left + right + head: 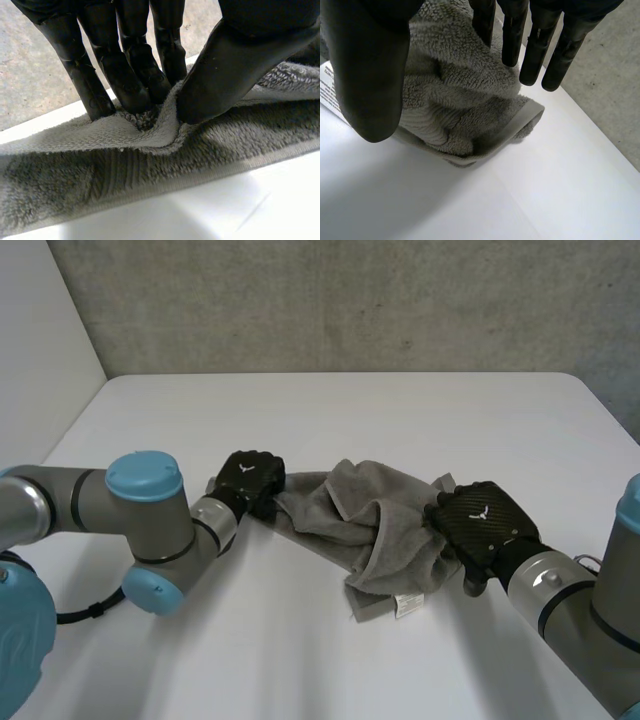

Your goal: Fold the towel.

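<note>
Head view: a grey towel (370, 520) lies bunched in a loose heap in the middle of a white table (400, 410), a white label (408, 605) showing at its near edge. The left hand (250, 478) sits at the towel's left end and the right hand (482, 525) at its right end. The cloth between them is rumpled and doubled over itself, not spread flat.

Left wrist view: the left hand's fingers (125, 80) and thumb (225, 75) are clamped together on a raised ridge of towel just inside its hemmed edge. The cloth is pinched up between them, with the hem running along the table below.

Right wrist view: the right hand's fingers (532, 55) are straight and held well apart from its thumb (367, 75), gripping nothing. A folded corner of the towel lies under the palm between them, and the label sits beside the thumb.

The task looks to be at an early stage, since the towel has to be opened out before any clean fold can be made. The main risk is on the right. If that hand closes where it is, it may catch several layers of the folded corner rather than one edge, and a pull would then drag the heap along instead of spreading it. The left hand's pinch is shallow and close to the hem, so a sharp tug from the other side could slide the cloth out of it. With one end gripped and the other free, any lift would also let the towel twist.
</note>
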Controlling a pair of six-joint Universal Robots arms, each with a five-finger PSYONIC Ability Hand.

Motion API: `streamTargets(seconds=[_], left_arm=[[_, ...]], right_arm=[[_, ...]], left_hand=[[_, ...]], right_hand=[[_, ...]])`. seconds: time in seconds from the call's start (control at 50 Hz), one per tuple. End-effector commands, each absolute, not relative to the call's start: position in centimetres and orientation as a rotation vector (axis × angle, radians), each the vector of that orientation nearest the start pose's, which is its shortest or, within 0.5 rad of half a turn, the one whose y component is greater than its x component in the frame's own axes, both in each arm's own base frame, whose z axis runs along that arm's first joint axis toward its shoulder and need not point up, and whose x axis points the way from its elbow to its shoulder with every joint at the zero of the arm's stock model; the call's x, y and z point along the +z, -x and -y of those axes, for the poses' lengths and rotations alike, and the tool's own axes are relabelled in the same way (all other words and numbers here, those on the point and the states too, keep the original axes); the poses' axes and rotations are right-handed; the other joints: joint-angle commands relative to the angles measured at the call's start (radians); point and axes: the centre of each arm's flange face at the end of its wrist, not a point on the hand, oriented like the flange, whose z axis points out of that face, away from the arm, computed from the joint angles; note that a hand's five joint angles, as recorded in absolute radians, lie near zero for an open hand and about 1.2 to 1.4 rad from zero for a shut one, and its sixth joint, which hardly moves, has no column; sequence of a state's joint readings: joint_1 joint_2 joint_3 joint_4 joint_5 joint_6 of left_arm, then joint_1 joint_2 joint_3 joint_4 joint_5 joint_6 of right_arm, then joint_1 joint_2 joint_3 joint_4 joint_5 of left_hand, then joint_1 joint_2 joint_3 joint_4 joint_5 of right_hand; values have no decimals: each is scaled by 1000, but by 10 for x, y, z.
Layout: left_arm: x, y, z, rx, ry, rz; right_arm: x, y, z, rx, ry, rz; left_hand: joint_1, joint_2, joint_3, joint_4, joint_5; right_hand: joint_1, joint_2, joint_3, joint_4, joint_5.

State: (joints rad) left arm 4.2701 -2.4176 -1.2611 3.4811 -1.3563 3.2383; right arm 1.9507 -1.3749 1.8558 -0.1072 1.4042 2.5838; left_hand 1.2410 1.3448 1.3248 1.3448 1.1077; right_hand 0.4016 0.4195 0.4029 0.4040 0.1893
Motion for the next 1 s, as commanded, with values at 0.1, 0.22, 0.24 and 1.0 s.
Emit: streamTargets(seconds=[0.1, 0.22, 0.24, 1.0], left_arm=[[158, 309, 322, -2205, -863, -2623], [185, 268, 331, -2158, -684, -2606], [185, 268, 331, -2158, -684, -2606], [176, 218, 304, -2000, -430, -2778]], right_arm=[[204, -243, 198, -1665, 1318, -2144], [224, -238, 192, -1659, 1308, -2120], [227, -236, 192, -1669, 1300, -2122], [135, -314, 185, -1554, 1006, -2079]], left_hand=[[155, 51, 71, 52, 114], [155, 51, 71, 52, 114], [155, 51, 71, 52, 114], [155, 51, 71, 52, 114]], right_hand=[[-35, -53, -36, -37, 3], [-20, -38, -21, -22, 18], [-9, -26, -10, -11, 29], [992, 974, 991, 989, 1030]])
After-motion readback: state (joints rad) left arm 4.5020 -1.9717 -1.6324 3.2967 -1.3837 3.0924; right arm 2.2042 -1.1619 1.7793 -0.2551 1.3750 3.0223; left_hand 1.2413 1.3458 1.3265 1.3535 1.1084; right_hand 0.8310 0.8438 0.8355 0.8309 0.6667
